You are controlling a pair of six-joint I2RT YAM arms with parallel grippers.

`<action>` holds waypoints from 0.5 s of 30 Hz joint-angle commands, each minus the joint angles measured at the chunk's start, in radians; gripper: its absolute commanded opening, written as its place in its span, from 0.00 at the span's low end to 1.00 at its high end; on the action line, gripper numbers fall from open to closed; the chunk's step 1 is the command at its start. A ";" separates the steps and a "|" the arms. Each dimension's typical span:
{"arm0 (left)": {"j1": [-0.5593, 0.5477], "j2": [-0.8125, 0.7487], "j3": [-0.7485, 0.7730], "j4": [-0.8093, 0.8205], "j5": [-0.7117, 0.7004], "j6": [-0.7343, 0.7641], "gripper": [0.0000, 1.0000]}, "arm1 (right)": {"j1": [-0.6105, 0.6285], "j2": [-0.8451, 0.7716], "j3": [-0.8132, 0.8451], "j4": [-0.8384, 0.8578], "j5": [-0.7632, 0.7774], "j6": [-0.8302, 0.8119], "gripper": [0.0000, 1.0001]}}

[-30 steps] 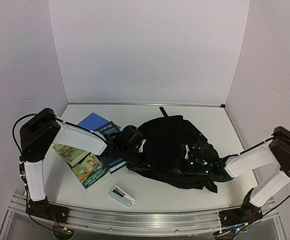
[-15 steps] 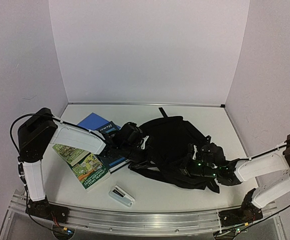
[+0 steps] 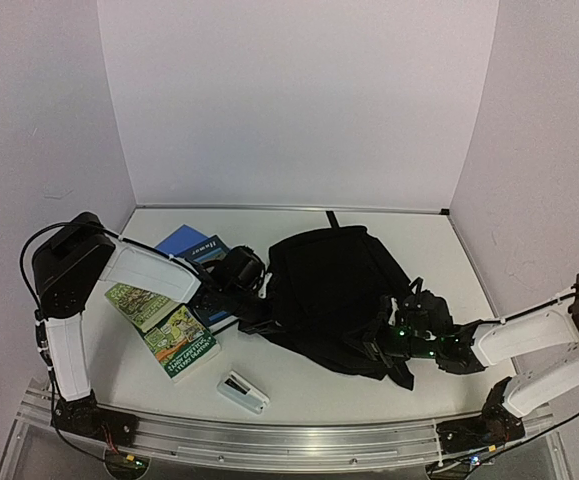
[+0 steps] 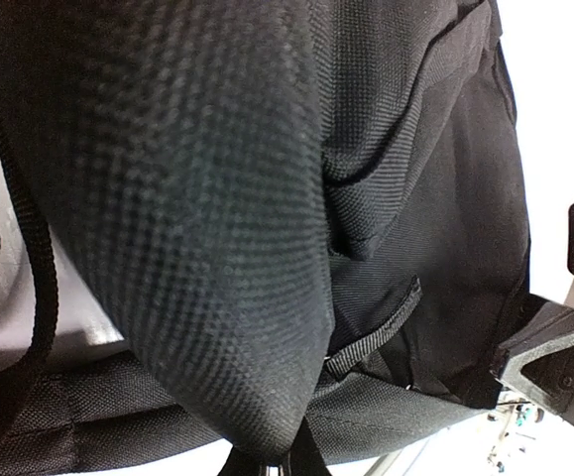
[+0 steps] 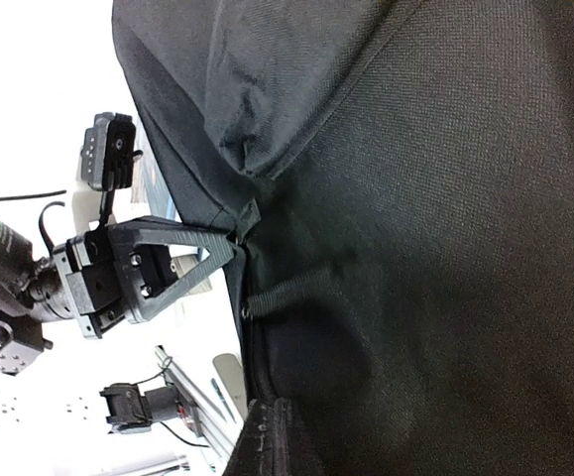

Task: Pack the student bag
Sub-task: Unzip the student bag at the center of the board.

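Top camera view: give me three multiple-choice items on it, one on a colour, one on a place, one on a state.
1. What colour is the backpack?
A) black
B) red
C) yellow

2. Where does the small white object lie?
A) on top of the backpack
B) on the table, near its front edge
C) against the back wall

3. How is the left end effector?
A) open above the table
B) shut on the backpack's edge
C) holding a pen

Answers:
1. A, its fabric is black all over.
2. B, it lies on the bare tabletop in front of the green book.
3. B, it pinches the fabric edge in the right wrist view.
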 commanded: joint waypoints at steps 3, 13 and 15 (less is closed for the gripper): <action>0.006 -0.021 0.026 -0.057 -0.093 0.040 0.00 | -0.001 -0.012 -0.004 -0.011 -0.007 0.010 0.00; 0.078 0.065 0.183 -0.025 -0.039 0.122 0.00 | 0.029 0.015 0.099 -0.123 -0.063 -0.127 0.00; 0.094 0.109 0.245 -0.005 -0.004 0.155 0.00 | 0.052 0.034 0.121 -0.125 -0.070 -0.133 0.00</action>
